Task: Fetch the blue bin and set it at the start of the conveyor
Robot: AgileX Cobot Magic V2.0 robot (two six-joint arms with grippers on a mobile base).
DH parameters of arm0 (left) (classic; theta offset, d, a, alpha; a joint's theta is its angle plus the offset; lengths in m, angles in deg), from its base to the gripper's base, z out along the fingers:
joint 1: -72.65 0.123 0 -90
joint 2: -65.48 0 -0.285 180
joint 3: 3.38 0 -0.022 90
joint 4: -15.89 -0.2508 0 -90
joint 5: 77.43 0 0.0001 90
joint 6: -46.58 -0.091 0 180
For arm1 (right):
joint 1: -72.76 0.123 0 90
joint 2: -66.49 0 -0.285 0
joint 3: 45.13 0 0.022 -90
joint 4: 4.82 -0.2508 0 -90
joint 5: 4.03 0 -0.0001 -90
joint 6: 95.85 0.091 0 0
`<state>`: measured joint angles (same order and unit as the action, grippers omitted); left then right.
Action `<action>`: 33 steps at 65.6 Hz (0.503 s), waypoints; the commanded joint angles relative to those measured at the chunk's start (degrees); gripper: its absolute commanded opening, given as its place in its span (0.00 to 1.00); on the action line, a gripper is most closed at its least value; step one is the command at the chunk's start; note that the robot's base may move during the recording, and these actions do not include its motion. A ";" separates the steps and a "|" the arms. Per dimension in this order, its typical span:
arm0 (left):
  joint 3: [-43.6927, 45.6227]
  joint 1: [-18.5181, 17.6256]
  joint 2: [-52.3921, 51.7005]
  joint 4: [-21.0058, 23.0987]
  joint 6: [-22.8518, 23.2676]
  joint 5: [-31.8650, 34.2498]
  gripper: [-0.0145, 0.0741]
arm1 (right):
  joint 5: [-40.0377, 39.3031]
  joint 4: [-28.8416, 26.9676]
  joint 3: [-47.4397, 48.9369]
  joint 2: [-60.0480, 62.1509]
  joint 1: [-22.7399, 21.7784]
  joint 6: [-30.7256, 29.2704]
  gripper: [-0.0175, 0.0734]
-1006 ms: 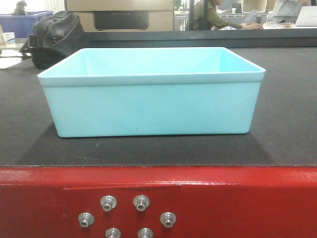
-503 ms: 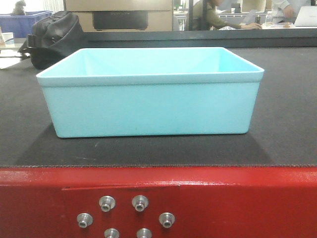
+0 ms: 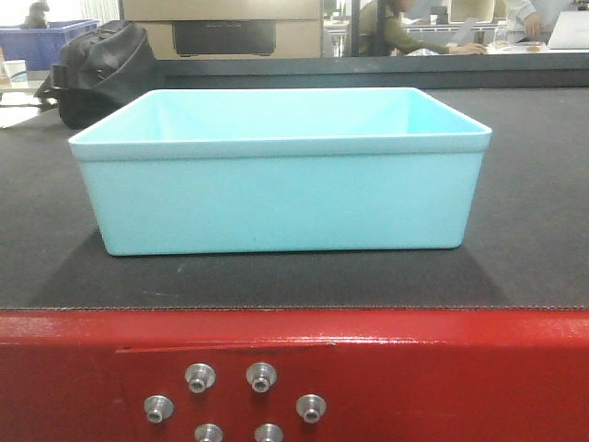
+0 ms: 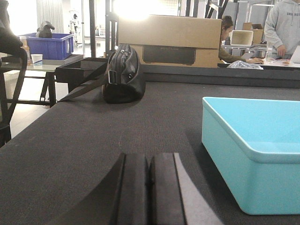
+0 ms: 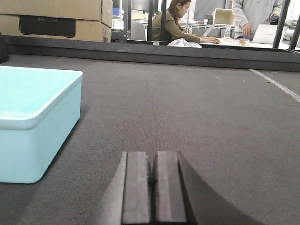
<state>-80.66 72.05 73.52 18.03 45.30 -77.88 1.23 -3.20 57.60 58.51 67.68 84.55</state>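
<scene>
The pale cyan blue bin [image 3: 281,184] stands upright and empty on the dark grey belt of the conveyor start [image 3: 534,230], just behind the red frame [image 3: 414,378] with its silver bolt heads. No gripper shows in the front view. In the left wrist view my left gripper [image 4: 150,161] is shut on nothing, low over the belt, with the bin [image 4: 253,159] to its right and apart from it. My right gripper [image 5: 153,159] is likewise shut and empty above the belt, the bin [image 5: 33,122] lying to its left without contact.
A black bag [image 4: 123,75] lies on the belt at the far left, behind the bin. A cardboard box [image 4: 168,40] and a dark blue crate [image 4: 47,46] stand beyond the belt. People sit and stand at desks [image 5: 176,21] behind the far rail.
The whole front picture shifts a few pixels left and back; otherwise only the standing person at the back right has visibly moved.
</scene>
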 commanded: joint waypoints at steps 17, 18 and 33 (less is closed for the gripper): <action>0.06 -0.41 -0.26 -0.30 0.39 1.44 0.04 | -1.09 -0.07 0.05 0.20 -0.27 -0.40 0.01; 0.06 -0.41 -0.26 -0.30 0.39 1.44 0.04 | -1.09 -0.07 0.05 0.20 -0.27 -0.40 0.01; 0.06 -0.41 -0.26 -0.30 0.39 1.44 0.04 | -1.09 -0.07 0.05 0.20 -0.27 -0.40 0.01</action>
<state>-80.66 72.05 73.52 18.03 45.30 -77.43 1.23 -3.20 57.60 58.51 67.68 84.55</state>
